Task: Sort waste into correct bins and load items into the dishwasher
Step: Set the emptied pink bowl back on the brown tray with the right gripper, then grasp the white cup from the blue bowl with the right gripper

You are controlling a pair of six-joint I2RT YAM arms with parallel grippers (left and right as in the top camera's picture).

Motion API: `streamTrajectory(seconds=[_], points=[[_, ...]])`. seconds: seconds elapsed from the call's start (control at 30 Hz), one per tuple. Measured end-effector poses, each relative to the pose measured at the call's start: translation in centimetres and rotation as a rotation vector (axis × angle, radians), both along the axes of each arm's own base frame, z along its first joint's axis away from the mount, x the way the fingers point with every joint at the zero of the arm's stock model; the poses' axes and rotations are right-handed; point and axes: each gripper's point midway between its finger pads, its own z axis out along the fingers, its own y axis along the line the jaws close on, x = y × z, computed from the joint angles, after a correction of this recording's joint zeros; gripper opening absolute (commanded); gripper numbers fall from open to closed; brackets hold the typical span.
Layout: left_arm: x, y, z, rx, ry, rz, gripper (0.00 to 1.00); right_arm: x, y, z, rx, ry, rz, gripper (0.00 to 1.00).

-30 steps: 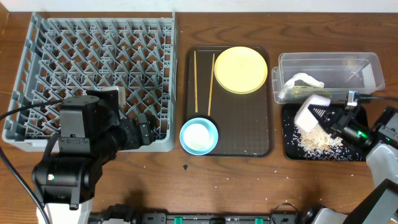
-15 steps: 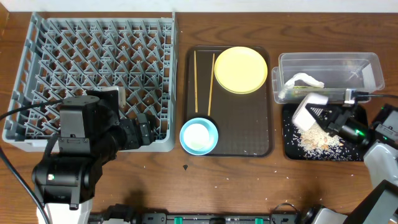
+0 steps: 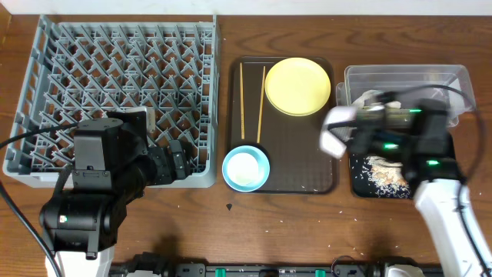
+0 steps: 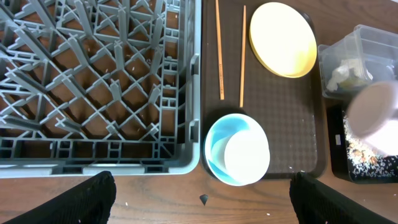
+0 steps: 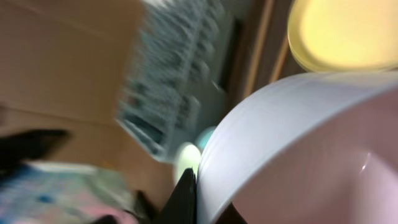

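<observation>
White bowl [image 3: 335, 133], rim clamped in the right gripper [image 3: 354, 129], hangs above the edge of the brown tray [image 3: 296, 150].

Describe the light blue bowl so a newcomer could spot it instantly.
Find the large grey dish rack; right beside it lies a dark brown serving tray. The light blue bowl sits on that tray's near corner closest to the rack. It is the only blue item, with something round and whitish nested inside.

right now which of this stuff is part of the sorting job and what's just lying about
Job: dish rack, yellow plate, chopsticks, light blue bowl, white bowl, clear tub, black tray, rice grains, crumpled paper, brown serving tray.
Lying about: dark speck on the table.
</observation>
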Motion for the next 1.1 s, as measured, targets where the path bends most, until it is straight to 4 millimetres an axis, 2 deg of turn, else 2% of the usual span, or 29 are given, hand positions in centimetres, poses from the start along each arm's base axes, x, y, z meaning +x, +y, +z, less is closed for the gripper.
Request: streamTrajectory(seconds=[0.13, 0.27, 0.37, 0.5, 0.53, 0.57, 0.6, 0.63, 0.67, 0.73, 0.83, 0.9, 0.93, 1.0, 1.07, 1.1], points=[[0.0, 0.0, 0.0, 0.000, 0.000, 0.000, 0.91, -1.2, 4.0, -4.4, -0.319, -0.053, 0.067, 0.01], [0.0, 0.0, 0.0, 0.000, -0.001, 0.000, 0.90, -2.5, 6.6, -7.4, -0.599, -0.160, 0.155, 0.01], [0.0, 0.0, 0.0, 0.000, -0.001, 0.000, 0.90, -2.2, 6.7, -8.4, -0.731, -0.201, 0.154, 0.01], [0.0, 0.0, 0.0, 0.000, 0.000, 0.000, 0.90, -1.0, 4.8, -10.4, -0.877, -0.182, 0.109, 0.02], [0.0, 0.0, 0.0, 0.000, 0.000, 0.000, 0.91, -1.0, 4.7, -10.7, -0.888, -0.176, 0.108, 0.09], [0.0, 0.0, 0.0, 0.000, 0.000, 0.000, 0.90, -1.0, 4.4, -11.5, -0.908, -0.160, 0.114, 0.22], [0.0, 0.0, 0.0, 0.000, 0.000, 0.000, 0.90, -1.1, 4.4, -11.9, -0.916, -0.154, 0.124, 0.43], [0.0, 0.0, 0.0, 0.000, 0.000, 0.000, 0.91, -1.1, 4.5, -12.1, -0.916, -0.148, 0.132, 0.60], [0.0, 0.0, 0.0, 0.000, 0.000, 0.000, 0.90, -1.2, 4.5, -12.2, -0.916, -0.143, 0.134, 0.71], [0.0, 0.0, 0.0, 0.000, 0.000, 0.000, 0.90, -1.4, 4.2, -12.3, -0.925, -0.131, 0.140, 0.77], [0.0, 0.0, 0.0, -0.001, 0.000, -0.001, 0.90, -1.3, 3.9, -11.4, -0.927, -0.115, 0.133, 0.72], [0.0, -0.1, 0.0, -0.004, 0.001, -0.003, 0.91, -0.4, 4.1, -9.3, -0.885, -0.126, 0.105, 0.69], [0.0, -0.1, 0.0, -0.005, 0.000, -0.004, 0.91, 0.2, 4.4, -7.8, -0.852, -0.145, 0.089, 0.68], [0.0, -0.1, 0.0, -0.006, 0.002, -0.005, 0.90, 1.6, 5.0, -4.1, -0.776, -0.193, 0.057, 0.59], [-0.1, -0.1, -0.1, -0.006, 0.011, -0.005, 0.90, 2.5, 5.6, -0.1, -0.695, -0.237, 0.038, 0.56], [-0.1, -0.1, -0.2, -0.005, 0.017, -0.005, 0.90, 2.7, 5.8, 1.2, -0.670, -0.255, 0.037, 0.54]])
